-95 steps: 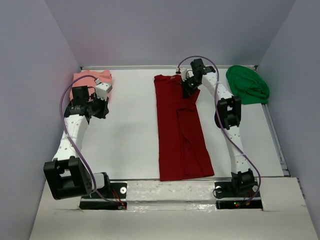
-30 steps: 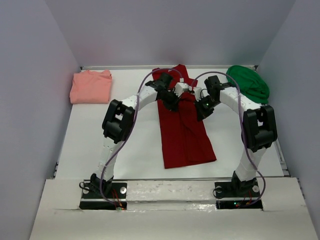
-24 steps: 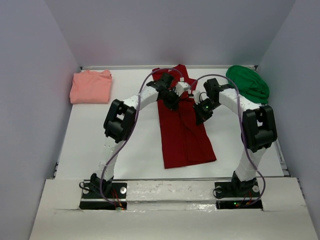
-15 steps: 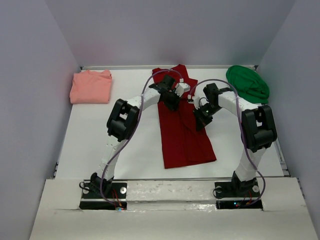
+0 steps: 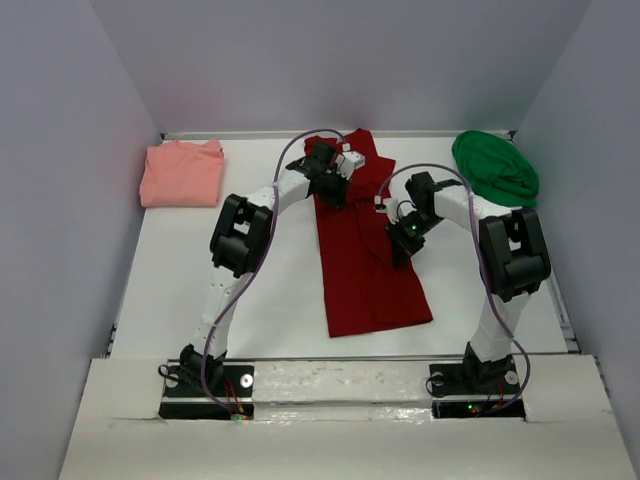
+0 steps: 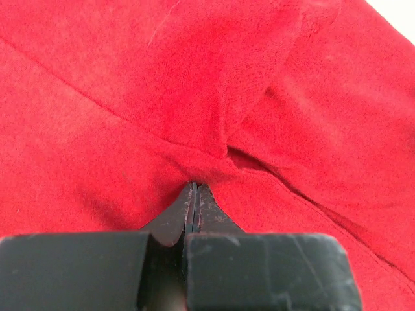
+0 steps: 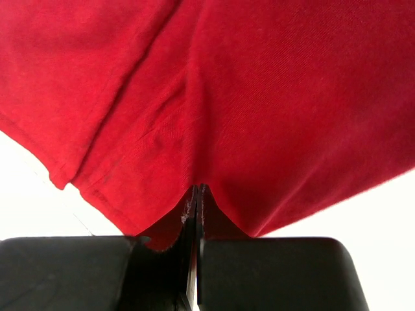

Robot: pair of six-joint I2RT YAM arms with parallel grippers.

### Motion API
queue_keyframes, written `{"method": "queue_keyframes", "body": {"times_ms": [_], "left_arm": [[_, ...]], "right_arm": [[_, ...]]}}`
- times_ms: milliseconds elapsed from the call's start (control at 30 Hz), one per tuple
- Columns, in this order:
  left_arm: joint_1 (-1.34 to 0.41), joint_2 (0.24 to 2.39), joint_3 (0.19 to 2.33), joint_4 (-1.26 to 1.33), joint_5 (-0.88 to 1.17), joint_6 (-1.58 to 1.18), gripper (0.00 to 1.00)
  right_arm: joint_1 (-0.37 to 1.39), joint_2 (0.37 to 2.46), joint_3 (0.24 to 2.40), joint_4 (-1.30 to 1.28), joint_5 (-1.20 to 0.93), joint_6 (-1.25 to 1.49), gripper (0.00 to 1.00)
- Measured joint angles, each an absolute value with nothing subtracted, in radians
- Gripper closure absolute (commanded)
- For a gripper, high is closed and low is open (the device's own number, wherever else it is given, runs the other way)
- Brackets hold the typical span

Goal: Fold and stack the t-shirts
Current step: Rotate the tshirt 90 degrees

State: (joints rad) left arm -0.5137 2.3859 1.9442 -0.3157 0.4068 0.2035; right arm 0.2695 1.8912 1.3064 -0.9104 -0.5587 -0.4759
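Note:
The dark red t-shirt [image 5: 365,260] lies lengthwise down the middle of the table, folded narrow. My left gripper [image 5: 335,190] is shut on its cloth near the far left part; the left wrist view shows the red cloth [image 6: 207,97] pinched at the closed tips [image 6: 192,188]. My right gripper [image 5: 398,245] is shut on the shirt's right edge; the right wrist view shows the red cloth [image 7: 259,97] gathered at the closed tips [image 7: 196,189]. The salmon-pink t-shirt [image 5: 182,172] lies folded at the far left. The bright green t-shirt [image 5: 493,168] lies bunched at the far right.
The white table [image 5: 250,280] is walled in by pale panels on three sides. A metal rail [image 5: 555,270] runs along the right edge. The arm bases [image 5: 340,385] sit on a strip at the near edge.
The left arm left the pink shirt and reached across to the red shirt. Both grippers now pinch it; the left one moved inward, the right one nearer and slightly outward.

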Motion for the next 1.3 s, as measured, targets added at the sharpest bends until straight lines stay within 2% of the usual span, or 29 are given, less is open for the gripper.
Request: {"method": "queue_keyframes", "body": {"times_ms": [367, 733, 1167, 1300], "left_arm": [[-0.517, 2.4, 1.958, -0.291, 0.398, 0.197, 1.0], [-0.508, 2.47, 2.084, -0.31, 0.314, 0.193, 1.0], [-0.448, 2.49, 2.143, -0.325, 0.178, 0.21, 1.0], [-0.432, 2.542, 2.238, -0.334, 0.153, 0.227, 1.0]], "right_arm": [[0.283, 1.988, 1.334, -0.883, -0.561, -0.479, 1.0], [0.303, 2.025, 1.394, -0.885, -0.56, -0.475, 1.0], [0.309, 2.141, 1.614, -0.891, -0.488, -0.48, 1.0], [0.309, 2.196, 1.711, -0.908, -0.476, -0.483, 1.0]]}}
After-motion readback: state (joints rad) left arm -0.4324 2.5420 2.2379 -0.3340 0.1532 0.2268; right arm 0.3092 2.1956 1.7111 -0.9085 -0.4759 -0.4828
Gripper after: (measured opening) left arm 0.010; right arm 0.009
